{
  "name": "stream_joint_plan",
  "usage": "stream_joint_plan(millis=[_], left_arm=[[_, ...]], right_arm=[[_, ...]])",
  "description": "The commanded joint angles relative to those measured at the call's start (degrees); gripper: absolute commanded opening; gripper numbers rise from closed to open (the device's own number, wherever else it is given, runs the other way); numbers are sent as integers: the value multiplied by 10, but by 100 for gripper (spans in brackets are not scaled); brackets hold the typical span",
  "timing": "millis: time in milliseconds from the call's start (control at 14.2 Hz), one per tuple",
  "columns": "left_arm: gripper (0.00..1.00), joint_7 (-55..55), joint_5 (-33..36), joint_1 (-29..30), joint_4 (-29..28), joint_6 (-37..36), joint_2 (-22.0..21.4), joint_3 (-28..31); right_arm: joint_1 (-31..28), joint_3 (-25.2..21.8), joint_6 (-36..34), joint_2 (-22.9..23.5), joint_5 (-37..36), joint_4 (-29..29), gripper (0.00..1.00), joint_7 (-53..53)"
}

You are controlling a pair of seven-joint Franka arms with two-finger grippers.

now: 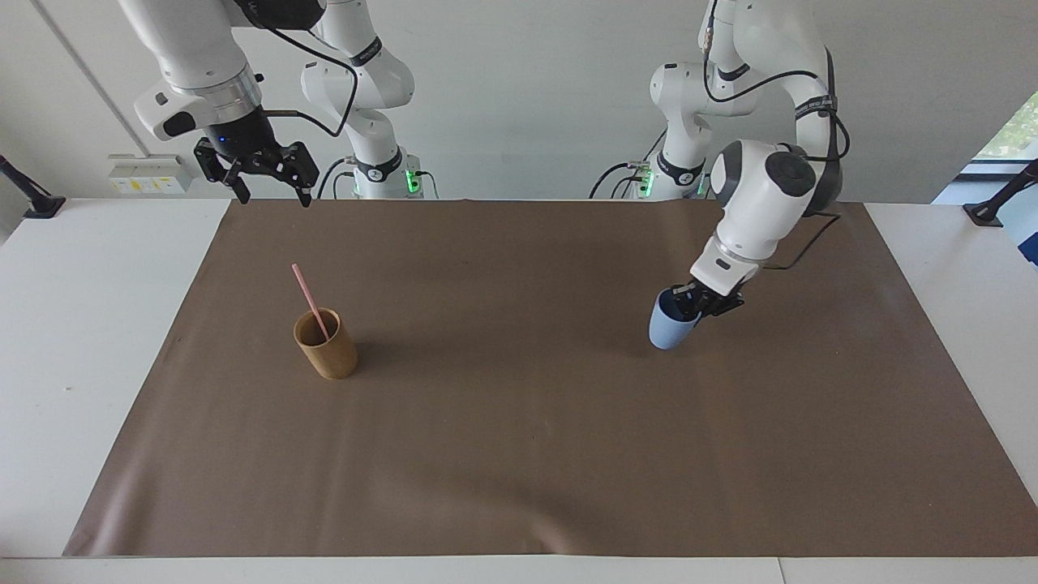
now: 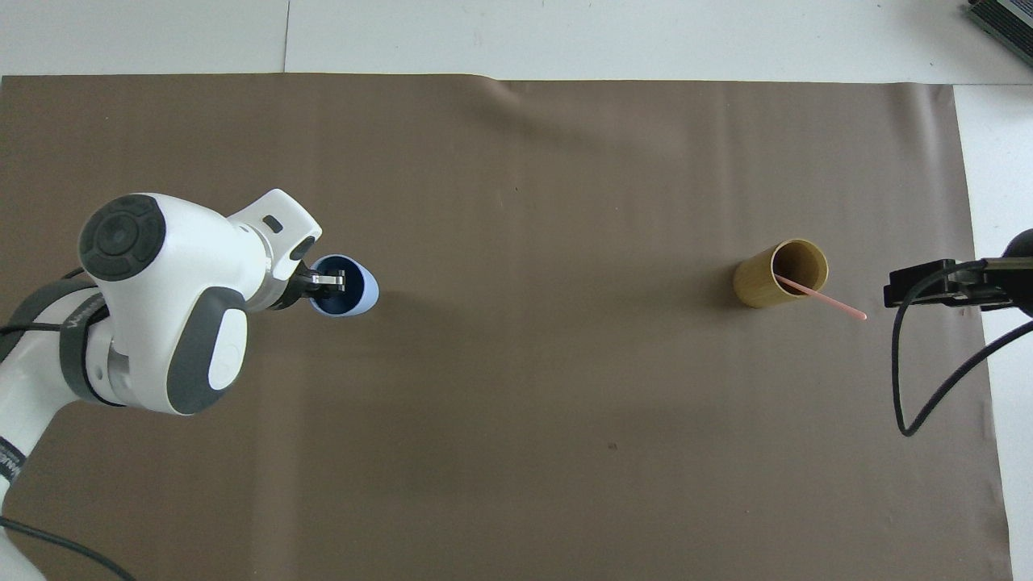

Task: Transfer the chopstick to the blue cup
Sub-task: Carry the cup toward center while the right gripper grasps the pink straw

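The pink chopstick [image 1: 307, 297] stands leaning in the tan wooden cup [image 1: 327, 347] toward the right arm's end of the table; both show in the overhead view, the chopstick [image 2: 825, 301] in the wooden cup [image 2: 763, 282]. My left gripper [image 1: 690, 302] is shut on the rim of the light-blue cup [image 1: 668, 331], one finger inside it, and holds it tilted low over the mat. It shows in the overhead view [image 2: 328, 283] with the blue cup [image 2: 361, 290]. My right gripper [image 1: 274, 193] hangs open and empty, high over the mat's edge at the right arm's end, and waits.
A brown mat [image 1: 519, 454] covers most of the white table [image 1: 73, 324]. A black cable [image 2: 928, 379] hangs from the right arm's hand. The right gripper [image 2: 894, 289] shows in the overhead view beside the chopstick's upper tip.
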Motion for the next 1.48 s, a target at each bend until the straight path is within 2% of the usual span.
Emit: stream_joint_plan(millis=[0, 211, 352, 492, 703, 914, 1055, 1125, 1195, 1266, 1406], left_arm=[[0, -100, -4, -81, -6, -3, -7, 12], [0, -206, -1, -154, -3, 3, 3, 11], [0, -253, -1, -192, 8, 3, 10, 11], [0, -303, -1, -220, 26, 4, 29, 11], [0, -312, 0, -234, 52, 3, 55, 10], [0, -313, 0, -238, 56, 3, 64, 10], [7, -312, 1, -238, 58, 5, 77, 9], [9, -312, 0, -239, 58, 5, 79, 9], [15, -311, 0, -239, 58, 4, 79, 9], [21, -310, 0, -238, 59, 4, 79, 9], [51, -306, 1, -238, 59, 2, 79, 9]], right_arm=[[-12, 2, 53, 13, 3, -47, 100, -78], [-20, 2, 58, 45, 2, -55, 100, -159], [-33, 1, 74, 46, 2, -85, 100, -238], [-49, 2, 103, 48, 2, -115, 100, -264], [-43, 2, 120, 53, 3, -131, 100, -255], [-39, 3, 120, 56, 3, -134, 100, -235], [-39, 3, 124, 56, 10, -144, 100, -236], [-39, 3, 124, 56, 10, -145, 95, -236], [-38, 3, 124, 55, 10, -145, 88, -236], [-38, 3, 123, 55, 10, -145, 76, -235], [-38, 3, 123, 55, 10, -145, 52, -233]])
